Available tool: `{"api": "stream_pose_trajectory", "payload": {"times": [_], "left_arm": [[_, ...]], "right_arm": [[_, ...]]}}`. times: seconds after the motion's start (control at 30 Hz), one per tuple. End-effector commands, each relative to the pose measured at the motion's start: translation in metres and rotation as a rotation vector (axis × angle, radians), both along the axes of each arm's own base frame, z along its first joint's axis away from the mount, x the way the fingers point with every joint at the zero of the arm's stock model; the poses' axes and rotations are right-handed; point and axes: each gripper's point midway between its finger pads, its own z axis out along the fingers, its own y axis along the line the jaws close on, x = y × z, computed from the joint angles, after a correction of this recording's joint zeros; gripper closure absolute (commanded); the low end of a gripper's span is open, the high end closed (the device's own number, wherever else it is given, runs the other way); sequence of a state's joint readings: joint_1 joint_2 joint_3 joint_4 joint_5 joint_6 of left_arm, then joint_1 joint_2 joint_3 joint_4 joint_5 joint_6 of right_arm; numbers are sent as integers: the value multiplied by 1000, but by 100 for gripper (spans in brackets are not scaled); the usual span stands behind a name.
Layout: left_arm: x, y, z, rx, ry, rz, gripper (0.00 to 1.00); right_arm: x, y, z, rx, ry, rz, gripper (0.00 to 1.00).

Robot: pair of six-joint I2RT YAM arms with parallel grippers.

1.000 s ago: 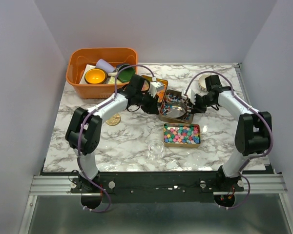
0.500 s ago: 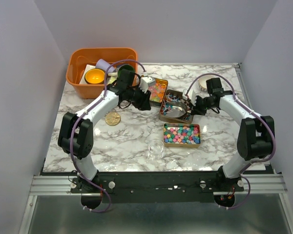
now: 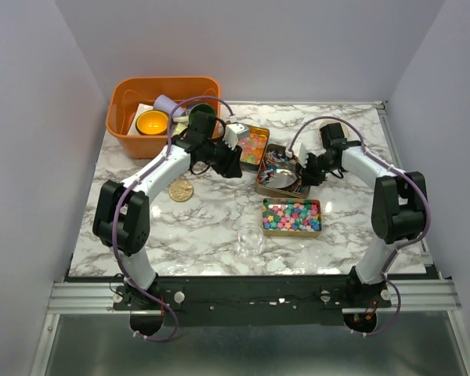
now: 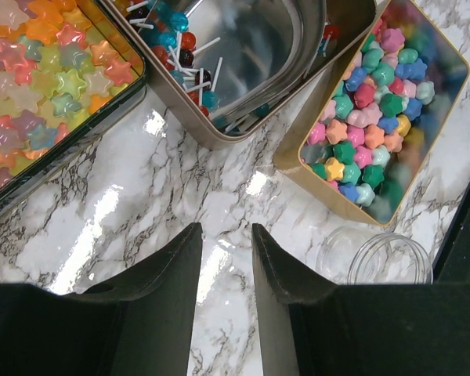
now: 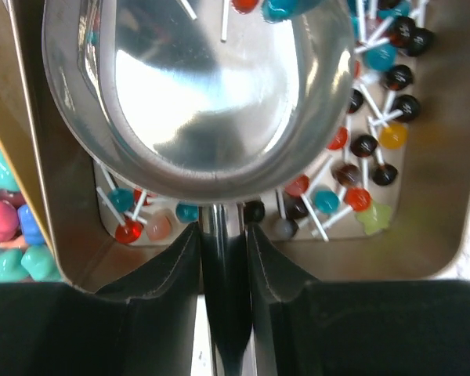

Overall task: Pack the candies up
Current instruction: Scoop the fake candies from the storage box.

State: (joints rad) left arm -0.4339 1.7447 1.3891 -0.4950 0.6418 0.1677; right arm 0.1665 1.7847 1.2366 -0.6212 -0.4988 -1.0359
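The candies lie in three open tins: pastel stars [image 3: 253,146] [image 4: 47,70], tiny lollipops [image 3: 276,160] [image 4: 172,47] [image 5: 376,94] and bright stars [image 3: 291,217] [image 4: 368,117]. A steel scoop [image 4: 251,39] [image 5: 204,86] rests in the lollipop tin [image 3: 260,186]. My right gripper [image 3: 307,171] [image 5: 223,231] has its fingers against both sides of the scoop's handle. My left gripper [image 3: 229,163] [image 4: 225,235] hangs open over bare marble in front of the pastel tin, holding nothing.
A clear glass jar [image 3: 251,241] [image 4: 376,254] stands near the table's front, below the bright tin. A gold coin [image 3: 181,189] lies at the left. An orange bin [image 3: 163,113] with bowls and cups sits at the back left corner.
The left arm drew back to the left, uncovering the pastel tin, and its jaws opened. The right wrist turned slightly at the lollipop tin.
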Motion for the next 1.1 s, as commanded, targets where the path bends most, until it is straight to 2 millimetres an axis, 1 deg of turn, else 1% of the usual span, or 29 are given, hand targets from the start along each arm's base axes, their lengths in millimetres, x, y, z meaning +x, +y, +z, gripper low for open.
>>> {"api": "stream_pose_trajectory", "payload": {"times": [0.0, 0.1, 0.13, 0.2, 0.27, 0.3, 0.4, 0.43, 0.47, 0.53, 0.57, 0.6, 0.63, 0.67, 0.73, 0.8, 0.83, 0.87, 0.93, 1.0, 1.07], "left_arm": [[-1, -2, 7, -14, -19, 3, 57], [0, -2, 5, -13, -18, 5, 57], [1, -2, 5, -13, -17, 6, 57], [2, -2, 5, -11, -18, 8, 57], [2, -3, 7, -12, -19, 6, 57], [2, -3, 6, -11, -19, 5, 57], [2, -3, 5, -9, -18, 2, 57], [3, -3, 4, -8, -15, 2, 57], [2, -3, 3, -7, -12, 1, 57], [2, -3, 3, -8, -14, 0, 57], [3, -3, 2, -5, -14, -1, 57], [2, -2, 3, -2, -17, -3, 58], [2, -1, 2, 5, -18, -2, 58], [2, -1, 4, 7, -22, -7, 58], [1, 3, 2, 20, -20, -9, 58], [3, 7, 2, 26, -20, -6, 58], [3, 8, 1, 29, -18, -5, 58], [4, 9, 0, 32, -16, -1, 58], [5, 9, -1, 34, -16, -1, 58], [7, 8, -5, 38, -12, -1, 58], [8, 7, -7, 39, -9, -3, 58]], "right_arm": [[2, 4, -10, -53, 29, 15, 64], [3, 6, -10, -46, 34, 18, 79], [4, 7, -9, -44, 29, 20, 87], [5, 7, -2, -40, 5, 20, 92], [3, 6, 1, -41, -7, 25, 99], [3, 6, 6, -42, -22, 26, 99], [0, 5, 11, -32, -45, 33, 99], [-1, 6, 18, -19, -64, 35, 99], [-1, 6, 20, -6, -71, 30, 99], [-8, 11, 22, 35, -64, 50, 99], [-7, 12, 22, 40, -76, 53, 99], [-13, 11, 17, 48, -65, 55, 99], [-14, 11, 16, 52, -74, 65, 99], [-11, 11, 22, 64, -117, 67, 99], [-19, 12, 19, 89, -118, 83, 99], [-18, 12, 20, 108, -129, 77, 99], [-20, 12, 17, 123, -116, 67, 99], [-16, 11, 18, 134, -129, 58, 99], [-15, 13, 18, 150, -131, 57, 99], [-12, 12, 26, 184, -153, 59, 99], [-7, 4, 33, 210, -157, 32, 99]]}}
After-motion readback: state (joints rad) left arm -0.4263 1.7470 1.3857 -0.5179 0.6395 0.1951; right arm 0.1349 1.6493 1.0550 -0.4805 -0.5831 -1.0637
